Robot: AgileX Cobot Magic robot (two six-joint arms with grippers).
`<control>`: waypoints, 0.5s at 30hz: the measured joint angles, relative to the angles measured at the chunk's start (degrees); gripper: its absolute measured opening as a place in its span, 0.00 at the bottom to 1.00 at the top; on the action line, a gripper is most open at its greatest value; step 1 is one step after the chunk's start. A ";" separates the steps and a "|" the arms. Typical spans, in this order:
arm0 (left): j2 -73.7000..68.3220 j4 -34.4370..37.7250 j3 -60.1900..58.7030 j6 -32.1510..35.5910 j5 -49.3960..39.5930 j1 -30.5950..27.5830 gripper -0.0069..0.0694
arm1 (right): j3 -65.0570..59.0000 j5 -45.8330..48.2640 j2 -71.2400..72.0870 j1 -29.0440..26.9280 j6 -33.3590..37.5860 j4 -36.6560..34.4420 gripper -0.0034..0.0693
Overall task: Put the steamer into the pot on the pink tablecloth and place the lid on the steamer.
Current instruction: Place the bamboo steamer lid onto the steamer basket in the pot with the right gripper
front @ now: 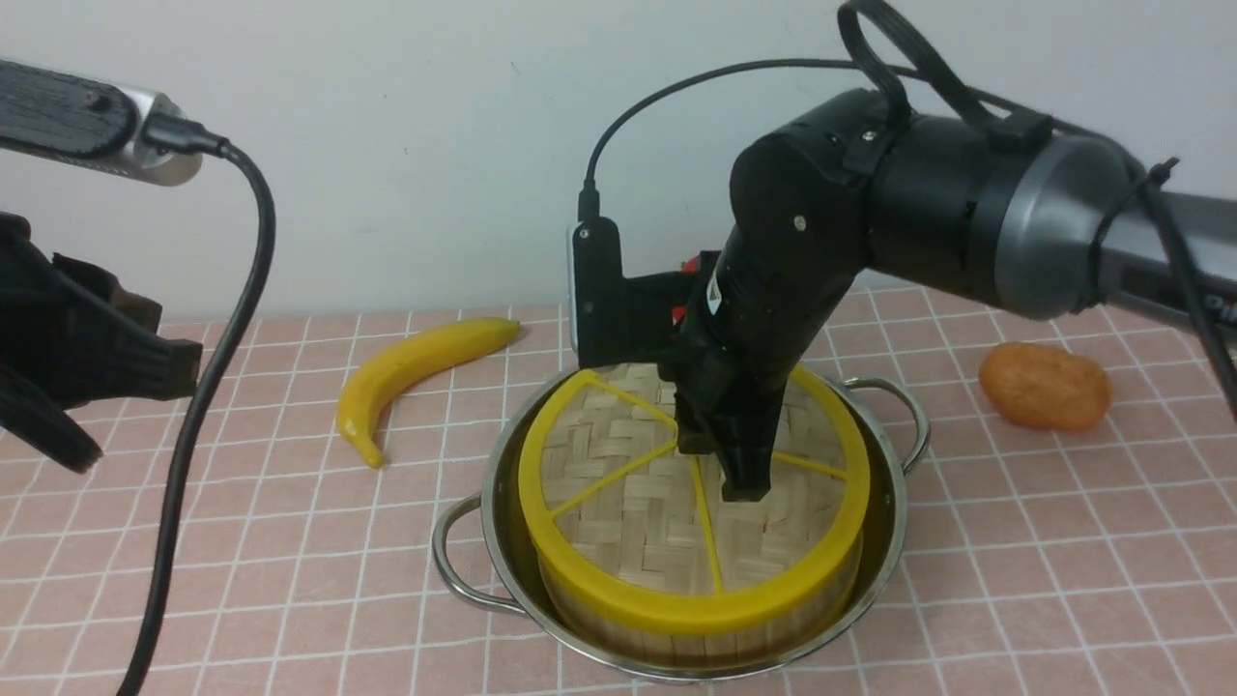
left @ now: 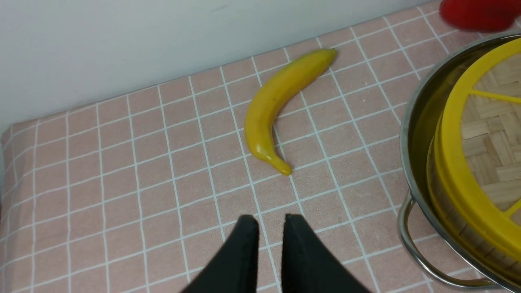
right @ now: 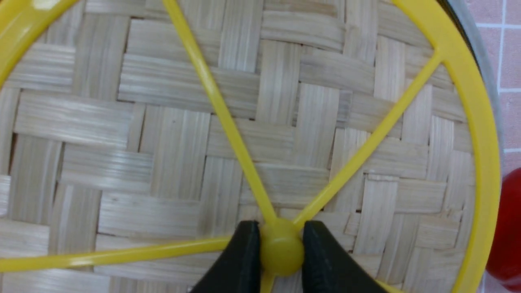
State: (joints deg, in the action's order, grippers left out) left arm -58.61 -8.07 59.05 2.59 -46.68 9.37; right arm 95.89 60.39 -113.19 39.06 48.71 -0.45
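The woven lid point(front: 628, 483) with yellow rim and spokes lies flat on the steamer point(front: 618, 628). The steamer stands inside the steel pot point(front: 488, 503) on the pink tablecloth point(front: 290, 580). My right gripper point(right: 280, 226) is shut on the lid's central hub, reaching down from above point(front: 744, 483). Only the steamer's wooden wall point(left: 474, 238) shows, under the lid's rim point(left: 447, 162). My left gripper point(left: 271, 217) hovers over bare cloth to the left of the pot point(left: 411, 134), fingers slightly apart with nothing between them.
A yellow banana point(front: 406, 367) lies on the cloth behind and left of the pot. An orange lumpy object point(front: 1044, 387) sits at the far right. A red object point(left: 480, 12) is behind the pot near the wall. Cables hang from both arms.
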 joint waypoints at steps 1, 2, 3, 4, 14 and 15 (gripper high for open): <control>0.00 0.00 0.00 0.00 0.00 0.00 0.20 | 0.00 0.00 -0.06 0.00 0.00 0.00 0.25; 0.00 0.00 0.00 0.00 0.00 0.00 0.20 | 0.00 -0.14 -0.11 0.00 0.00 0.06 0.25; 0.00 0.00 0.00 0.00 0.00 0.00 0.20 | 0.00 -0.14 -0.11 0.00 0.13 0.06 0.25; 0.00 0.00 0.00 0.00 -0.01 0.00 0.20 | 0.00 -0.14 -0.11 0.00 0.18 0.06 0.25; 0.00 0.00 0.00 0.00 -0.08 0.00 0.20 | 0.80 0.56 0.76 0.00 0.65 0.45 0.25; 0.00 0.00 0.00 0.00 -0.08 0.00 0.20 | 1.15 0.77 0.76 0.00 0.65 0.45 0.25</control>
State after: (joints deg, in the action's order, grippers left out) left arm -58.61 -8.07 59.05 2.59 -46.76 9.37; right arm 97.04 61.16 -112.44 39.06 49.35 0.00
